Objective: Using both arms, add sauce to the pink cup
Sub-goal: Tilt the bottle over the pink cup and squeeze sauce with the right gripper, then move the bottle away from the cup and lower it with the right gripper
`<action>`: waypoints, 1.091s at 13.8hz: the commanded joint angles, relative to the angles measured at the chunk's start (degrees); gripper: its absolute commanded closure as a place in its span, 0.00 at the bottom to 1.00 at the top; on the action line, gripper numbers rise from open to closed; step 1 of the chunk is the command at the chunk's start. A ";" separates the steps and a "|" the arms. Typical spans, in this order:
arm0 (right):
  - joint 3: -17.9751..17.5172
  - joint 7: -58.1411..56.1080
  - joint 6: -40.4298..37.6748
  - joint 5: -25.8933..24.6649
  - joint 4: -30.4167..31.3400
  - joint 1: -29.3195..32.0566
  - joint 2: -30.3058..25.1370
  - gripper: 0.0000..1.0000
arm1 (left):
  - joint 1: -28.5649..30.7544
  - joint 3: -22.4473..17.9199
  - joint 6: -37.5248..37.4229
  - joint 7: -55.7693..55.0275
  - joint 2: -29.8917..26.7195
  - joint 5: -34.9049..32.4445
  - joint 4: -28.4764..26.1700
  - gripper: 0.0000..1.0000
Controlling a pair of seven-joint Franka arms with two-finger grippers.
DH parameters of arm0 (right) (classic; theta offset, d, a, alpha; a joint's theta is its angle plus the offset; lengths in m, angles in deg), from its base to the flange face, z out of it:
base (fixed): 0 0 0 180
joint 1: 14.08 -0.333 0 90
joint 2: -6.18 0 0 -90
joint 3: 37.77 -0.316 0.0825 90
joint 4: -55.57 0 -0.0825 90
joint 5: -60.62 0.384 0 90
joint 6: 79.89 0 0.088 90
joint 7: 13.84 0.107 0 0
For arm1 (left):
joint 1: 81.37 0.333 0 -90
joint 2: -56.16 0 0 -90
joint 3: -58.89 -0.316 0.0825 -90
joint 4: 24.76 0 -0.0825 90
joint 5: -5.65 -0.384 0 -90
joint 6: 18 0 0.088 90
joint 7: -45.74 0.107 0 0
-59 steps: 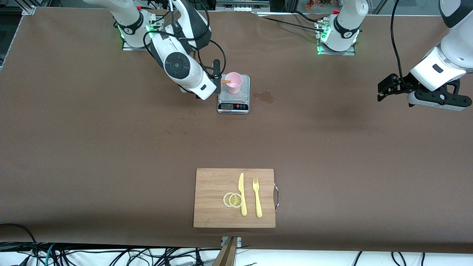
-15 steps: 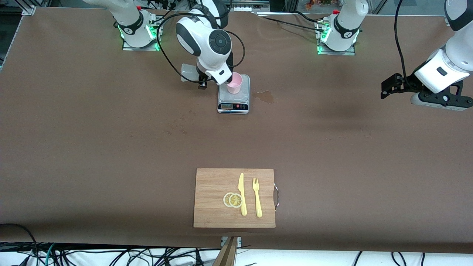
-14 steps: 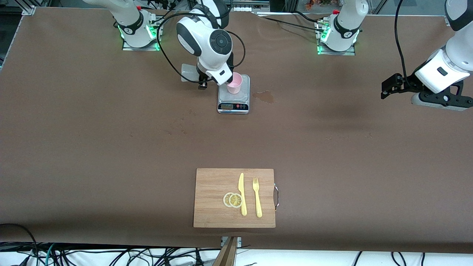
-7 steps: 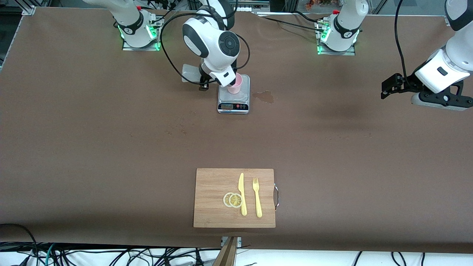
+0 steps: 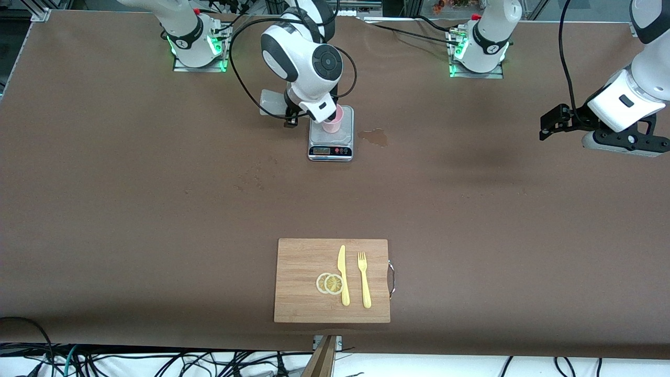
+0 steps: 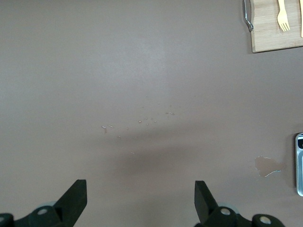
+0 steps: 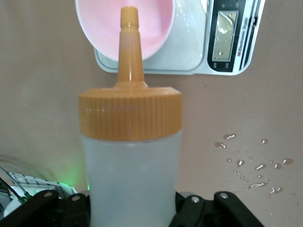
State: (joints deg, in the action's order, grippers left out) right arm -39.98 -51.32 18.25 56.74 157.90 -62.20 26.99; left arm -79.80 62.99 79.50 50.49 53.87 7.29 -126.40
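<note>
The right hand [image 7: 132, 208] held the sauce [image 7: 130, 156] low on its frosted body, its black fingers clamped against the sides just under the bottle's midline, and it hung over the scale [image 5: 331, 140] at the robots' end of the counter [image 5: 157, 209]. The bottle pointed its orange nozzle [image 7: 129, 45] at the mouth of the pink cup [image 7: 142, 23], and in the right wrist view the tip overlapped the cup's rim, though whether it was inside the rim could not be told. That bottle looked soft-walled and light, so a grip on the body would both carry it and squeeze it; too hard a pinch would probably spurt sauce, and the ribbed orange cap [image 7: 130, 113] seemed a poorer place to hold, being stiff and near the outlet. The cup stood on the scale's platform, nearer the robots than the display [image 7: 227, 28]. Thin and unhandled, it would likely tip or skid at a nudge from the nozzle. Water-like drops [image 7: 251, 163] lay on the counter beside the scale, a hint of slippery surfaces. The left hand [image 6: 140, 198] waited with fingers spread wide over bare counter toward the left arm's end, holding nothing. Nearest the front camera lay a cutting board [image 5: 303, 303] with a yellow knife [image 5: 343, 275], fork [image 5: 364, 280] and lemon slices [image 5: 330, 283].
</note>
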 commanded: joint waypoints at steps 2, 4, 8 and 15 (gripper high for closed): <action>-0.78 -3.01 -0.84 4.56 0.59 2.76 -4.44 1.00 | -0.34 -0.67 -1.17 1.14 0.27 1.26 1.18 0.00; -0.78 -7.14 -1.10 7.03 0.77 6.10 -6.90 1.00 | -0.34 -0.58 -1.35 1.32 0.27 1.26 1.18 0.00; -0.87 -17.85 -1.19 17.11 0.42 16.72 -11.13 1.00 | -0.34 -0.58 -1.35 1.32 0.27 1.26 1.18 0.00; -0.26 -47.55 -4.61 37.95 0.15 40.98 -12.81 1.00 | -0.34 -0.67 -1.35 1.32 0.27 1.26 1.18 0.00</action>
State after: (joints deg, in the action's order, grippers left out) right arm -39.45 -91.58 15.84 90.07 157.72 -26.83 14.70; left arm -79.93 62.86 79.42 50.49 53.87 7.29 -126.38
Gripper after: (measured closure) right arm 0.749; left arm 0.000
